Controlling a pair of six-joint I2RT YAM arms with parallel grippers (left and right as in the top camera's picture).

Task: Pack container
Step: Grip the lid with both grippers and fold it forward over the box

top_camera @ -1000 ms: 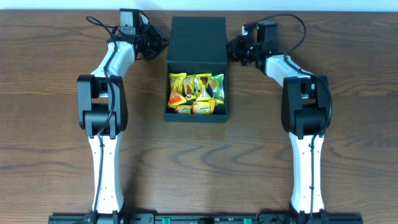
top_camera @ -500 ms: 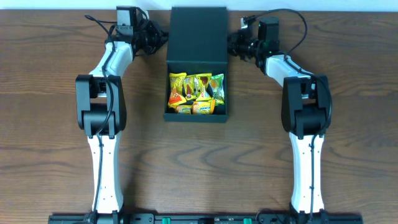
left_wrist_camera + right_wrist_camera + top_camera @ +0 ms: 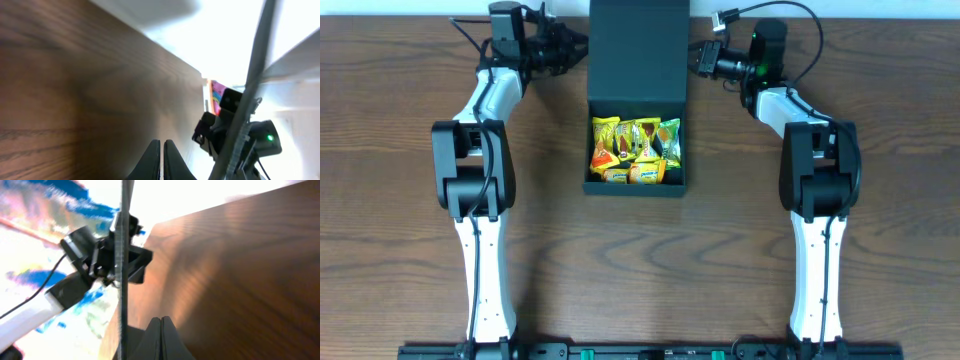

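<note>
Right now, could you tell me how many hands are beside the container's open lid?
2: the left hand beside the lid's left edge, the right hand beside its right edge.

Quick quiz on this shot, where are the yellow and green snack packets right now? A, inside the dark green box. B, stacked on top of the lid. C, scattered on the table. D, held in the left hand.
A: the overhead view shows the snack packets lying together inside the open dark green box, enclosed by its walls.
</note>
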